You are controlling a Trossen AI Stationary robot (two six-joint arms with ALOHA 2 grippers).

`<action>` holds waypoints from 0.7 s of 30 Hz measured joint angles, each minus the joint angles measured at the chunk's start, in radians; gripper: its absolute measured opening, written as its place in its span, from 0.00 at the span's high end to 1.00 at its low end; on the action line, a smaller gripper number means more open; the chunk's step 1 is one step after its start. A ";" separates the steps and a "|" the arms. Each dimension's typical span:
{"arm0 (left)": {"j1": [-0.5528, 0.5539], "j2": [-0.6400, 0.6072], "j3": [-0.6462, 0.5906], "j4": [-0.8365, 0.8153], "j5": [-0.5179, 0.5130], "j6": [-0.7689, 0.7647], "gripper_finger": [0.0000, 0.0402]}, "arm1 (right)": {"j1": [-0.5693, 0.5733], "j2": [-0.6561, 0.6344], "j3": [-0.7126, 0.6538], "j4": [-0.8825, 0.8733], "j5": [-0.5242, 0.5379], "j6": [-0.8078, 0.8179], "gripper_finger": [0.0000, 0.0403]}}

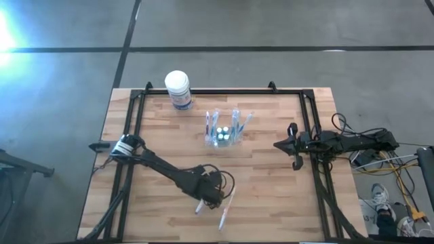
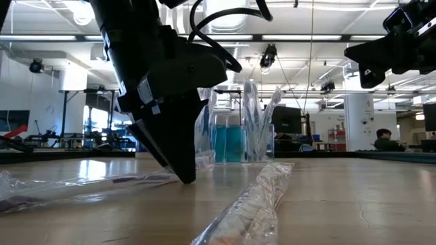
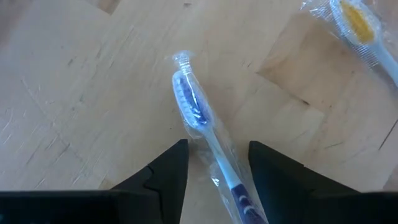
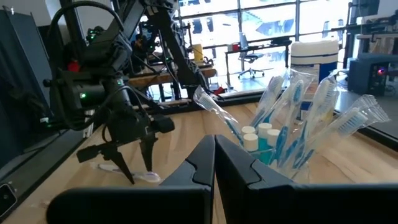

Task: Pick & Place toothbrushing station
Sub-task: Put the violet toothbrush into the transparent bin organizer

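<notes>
Toothbrushing station (image 1: 224, 134) sits upper centre of worktop (image 1: 271, 196), brushes standing in it. Left gripper (image 1: 209, 197) at lower centre, jaws released, tips down either side of a wrapped toothbrush (image 3: 202, 134), not grasping. Right gripper (image 1: 293, 146) waits centre right, jaws clenched, empty.

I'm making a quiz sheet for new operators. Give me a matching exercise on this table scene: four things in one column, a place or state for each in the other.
Things:
1. left gripper
2. right gripper
3. white tub
4. toothbrushing station

Places or states:
A. stands by the table's far edge
B. shut, waiting near the table's right side
C. open, its fingers either side of a wrapped toothbrush
D. mid-table, holding several upright wrapped brushes

Pairs: 1-C, 2-B, 3-A, 4-D
</notes>
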 joint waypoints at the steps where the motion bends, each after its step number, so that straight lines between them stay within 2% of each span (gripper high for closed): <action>1: 0.000 0.000 -0.001 0.000 0.000 0.000 0.57 | 0.000 0.000 0.000 0.000 0.000 0.003 0.98; 4: 0.000 0.001 -0.001 -0.001 0.001 0.010 0.57 | 0.000 0.000 0.000 0.000 0.000 0.013 0.98; 7: 0.000 0.002 -0.001 -0.001 0.003 0.031 0.61 | 0.000 0.000 0.000 0.000 0.000 0.011 0.98; 16: 0.003 0.002 -0.003 0.009 0.013 0.156 0.96 | 0.000 0.000 0.000 0.000 0.000 -0.002 0.98; 21: 0.004 -0.019 -0.002 0.009 0.019 0.221 0.97 | 0.000 0.000 0.000 -0.005 0.000 -0.001 0.98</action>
